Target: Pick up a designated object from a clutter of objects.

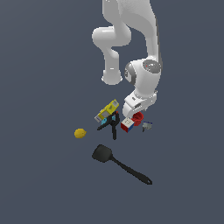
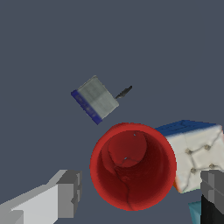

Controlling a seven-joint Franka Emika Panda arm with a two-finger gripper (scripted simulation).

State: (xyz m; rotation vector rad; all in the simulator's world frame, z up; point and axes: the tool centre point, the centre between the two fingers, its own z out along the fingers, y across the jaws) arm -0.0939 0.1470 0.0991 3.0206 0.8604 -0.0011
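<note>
Fingers (image 2: 65,194) of our gripper (image 2: 140,192) stand spread wide, one on each side of the red cup (image 2: 133,165), and nothing is pinched yet; we judge this spacing is chosen so the jaws can drop past the rim lip and close on the tapered wall. We see the cup upright, mouth open to the wrist camera, pressed against the multicoloured puzzle cube (image 2: 197,153), which crowds the far finger and could be clipped. In the exterior view the cup (image 1: 138,118) sits under the hand, the cube (image 1: 127,125) beside it, the small grey-blue piece (image 1: 147,126) just off on the exterior view's right. The yellow box (image 1: 107,110), black clamp (image 1: 111,124), lemon (image 1: 80,133) and black spatula (image 1: 120,164) lie clear of our approach. No writing or brand is legible on anything.
</note>
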